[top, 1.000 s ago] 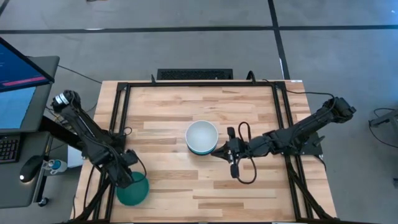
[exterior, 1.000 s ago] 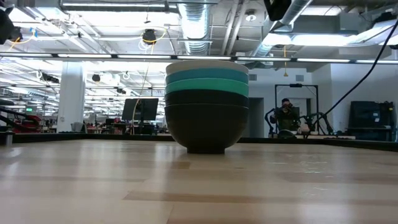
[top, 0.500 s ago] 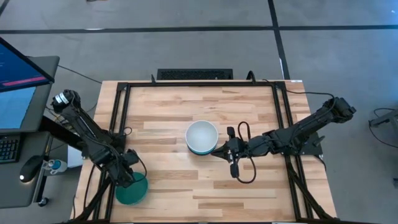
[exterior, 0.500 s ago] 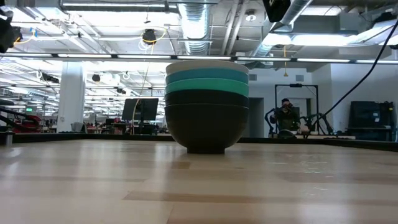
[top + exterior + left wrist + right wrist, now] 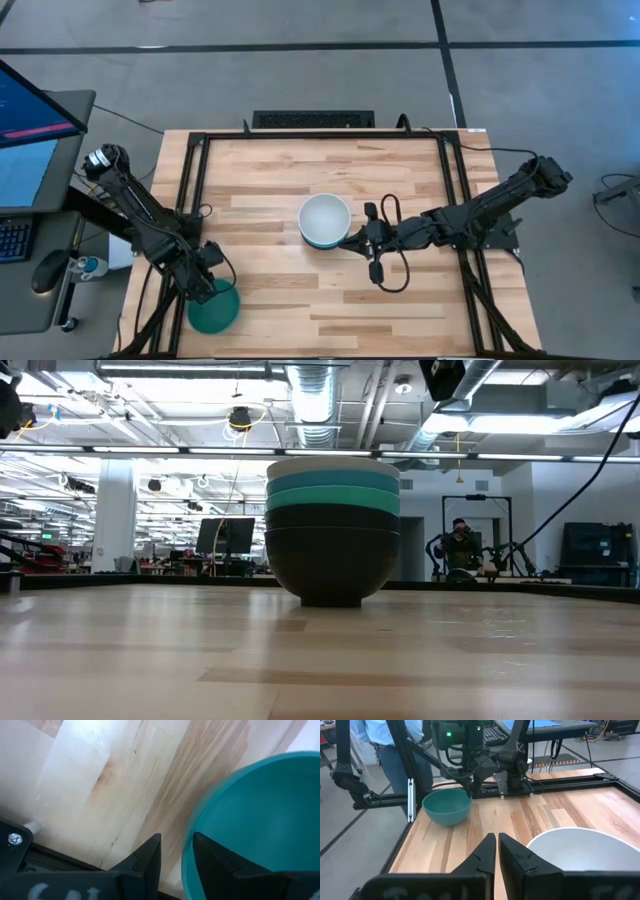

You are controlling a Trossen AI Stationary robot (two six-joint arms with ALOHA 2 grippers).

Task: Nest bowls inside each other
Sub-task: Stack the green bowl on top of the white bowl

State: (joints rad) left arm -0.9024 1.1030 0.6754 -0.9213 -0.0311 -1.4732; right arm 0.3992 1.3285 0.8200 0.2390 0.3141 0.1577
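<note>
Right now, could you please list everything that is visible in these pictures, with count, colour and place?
Nested stack of bowls: one stack, white on top, then two cyan-blue layers, then black; middle of the table.
Teal-green bowl: one, dark teal; left front corner of the table, apart from the stack.
Table: one, light wood with a black frame.
Monitor: one, beside the table on the left.
Person: one, in a light blue shirt, behind the table in the right wrist view.
Left gripper: one, dark; its fingers straddle the teal-green bowl's rim, one inside and one outside.
Right gripper: one, dark; fingers nearly together, just right of the stack.
</note>
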